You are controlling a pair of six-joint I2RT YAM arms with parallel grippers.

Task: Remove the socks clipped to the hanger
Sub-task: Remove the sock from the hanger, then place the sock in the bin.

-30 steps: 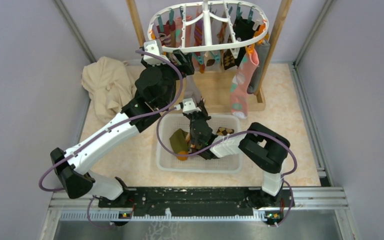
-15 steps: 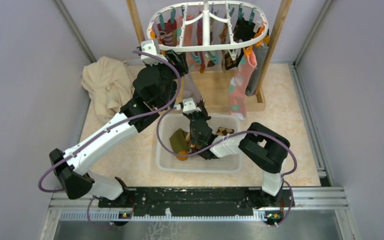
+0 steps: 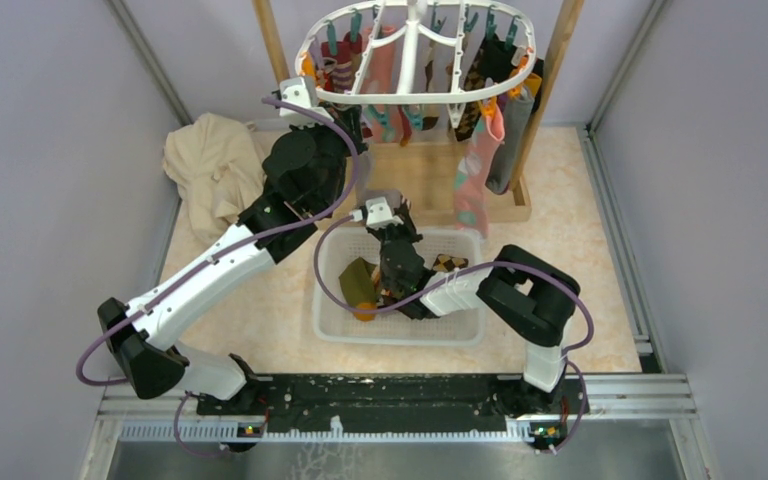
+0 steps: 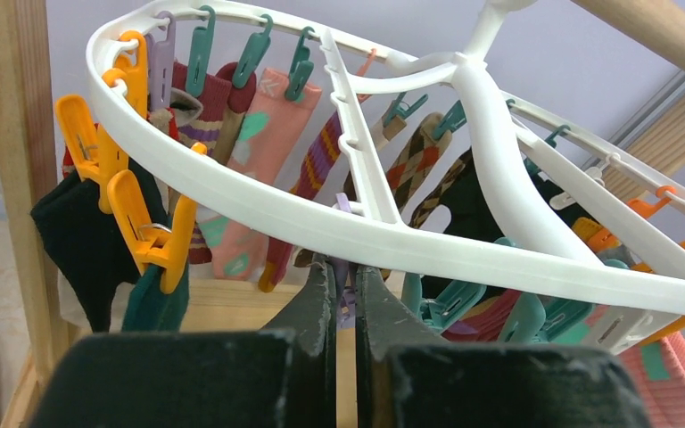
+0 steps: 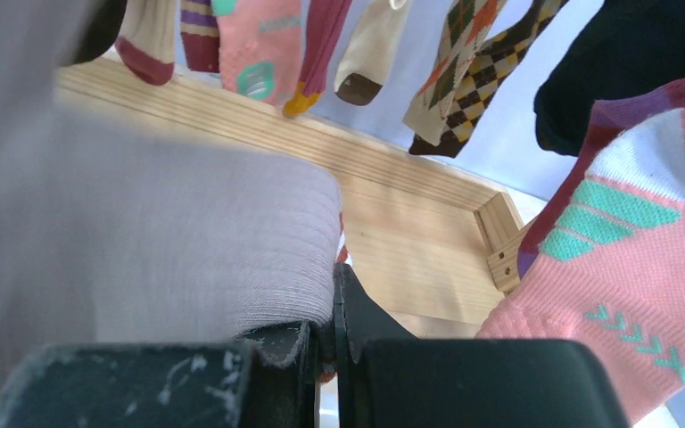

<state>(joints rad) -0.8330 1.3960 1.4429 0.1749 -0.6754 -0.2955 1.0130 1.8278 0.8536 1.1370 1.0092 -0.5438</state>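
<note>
- The hanger [image 4: 464,250], a white oval rack, hangs between the posts of a wooden frame [image 5: 392,241] at the far side of the table.
- The socks [image 4: 263,152] dangle from teal and orange clips all round its rim: pink, striped, argyle, black and dark green.
- The left claw [image 4: 343,299] is raised to the hanger's near rim, just under the white bar. Its fingers are pressed together, pinching a thin lilac clip [image 4: 346,303] that hangs from that bar.
- An orange clip [image 4: 156,236] holding a dark green sock hangs just to the left of this claw, apart from it.
- The right claw [image 5: 330,334] sits lower, above the far edge of a white mesh basket [image 3: 400,335]. Its fingers are closed on the edge of a grey ribbed sock [image 5: 187,232].
- That grey sock rises up and to the left from the claw. Its top end cannot be seen.
- A pink sock with teal marks [image 5: 642,267] hangs near the right claw, on its right, not touching it.
- A few socks lie in the basket.
- A beige cloth [image 3: 210,165] lies bunched on the table to the left.
</note>
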